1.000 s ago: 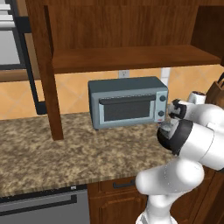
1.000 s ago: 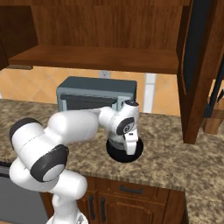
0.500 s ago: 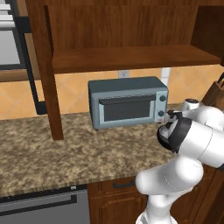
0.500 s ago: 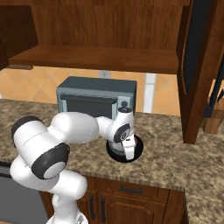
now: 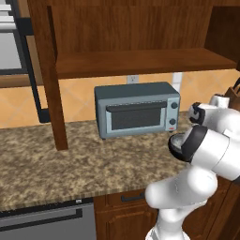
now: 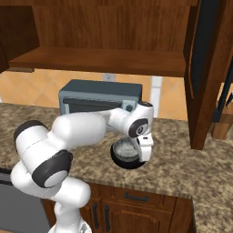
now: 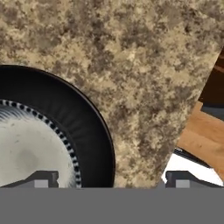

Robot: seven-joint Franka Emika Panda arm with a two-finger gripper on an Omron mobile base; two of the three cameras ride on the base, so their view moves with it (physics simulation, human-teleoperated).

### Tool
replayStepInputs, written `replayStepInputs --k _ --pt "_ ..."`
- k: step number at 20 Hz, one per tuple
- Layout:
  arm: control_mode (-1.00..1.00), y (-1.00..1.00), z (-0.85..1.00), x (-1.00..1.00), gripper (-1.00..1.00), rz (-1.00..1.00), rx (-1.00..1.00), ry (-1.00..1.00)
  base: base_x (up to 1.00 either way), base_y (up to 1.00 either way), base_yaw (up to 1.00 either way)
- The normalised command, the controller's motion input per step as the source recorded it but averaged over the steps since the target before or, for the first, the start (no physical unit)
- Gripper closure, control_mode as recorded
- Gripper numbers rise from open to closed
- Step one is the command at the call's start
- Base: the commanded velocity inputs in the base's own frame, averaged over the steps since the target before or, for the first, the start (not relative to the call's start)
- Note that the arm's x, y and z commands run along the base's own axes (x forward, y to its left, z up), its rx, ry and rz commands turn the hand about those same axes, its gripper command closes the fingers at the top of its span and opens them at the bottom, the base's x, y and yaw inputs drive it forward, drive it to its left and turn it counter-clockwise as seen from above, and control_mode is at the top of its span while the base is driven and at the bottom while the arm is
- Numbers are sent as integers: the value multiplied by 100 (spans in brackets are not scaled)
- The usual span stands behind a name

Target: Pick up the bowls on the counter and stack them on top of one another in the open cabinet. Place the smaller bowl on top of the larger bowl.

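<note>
No readable text, label, brand, number or sign is found anywhere. The toaster oven (image 5: pixel 137 109) front carries knobs at its right, but no markings can be made out there.

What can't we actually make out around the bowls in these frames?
- Right base view: the gripper covers the right rim of the larger bowl, so contact there cannot be told.
- Hand view: left and bottom edges crop the smaller bowl.
- Left base view: top edge crops the open cabinet.
</note>
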Motion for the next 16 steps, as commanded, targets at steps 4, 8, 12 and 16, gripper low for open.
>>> replayStepInputs --k 4,8,12,16 --pt "-100 -3 -41 0 -100 16 -1 2 0 0 0" --pt "-100 -1 -43 0 -100 15 0 -2 0 0 0" --pt "-100 0 -41 1 -100 12 1 -6 0 0 0" --pt "-100 0 -36 3 -100 9 0 -7 0 0 0"
